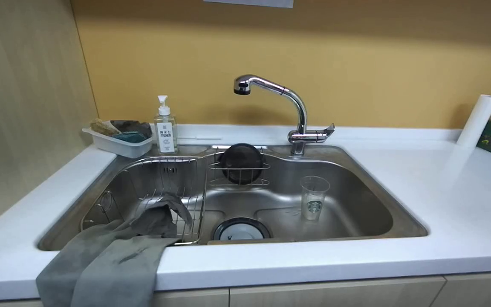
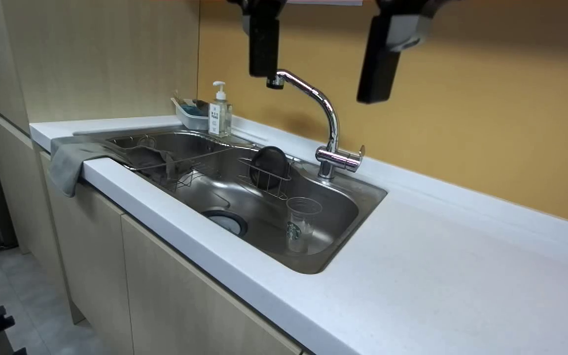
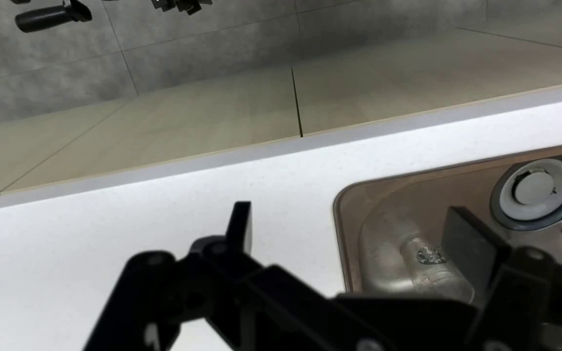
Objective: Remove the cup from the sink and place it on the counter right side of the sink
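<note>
The cup [image 1: 313, 198] is a clear tapered tumbler with a round green logo. It stands upright on the floor of the steel sink [image 1: 356, 204], at the right end of the basin; it also shows in an exterior view [image 2: 302, 224] and in the wrist view [image 3: 425, 263], where its rim end is partly hidden by the gripper. The white counter [image 1: 463, 192] extends to the right of the sink. My gripper [image 2: 319, 79] is open and empty, high above the sink and cup. In the wrist view the gripper [image 3: 351, 229] has its fingers wide apart.
A chrome faucet [image 1: 298, 111] rises behind the basin. A wire rack with a black round item [image 1: 242, 164] hangs at the basin's back. A grey cloth [image 1: 113, 264] drapes over the front left edge. A soap bottle [image 1: 166, 132] and white cylinder [image 1: 478, 121] stand at the back.
</note>
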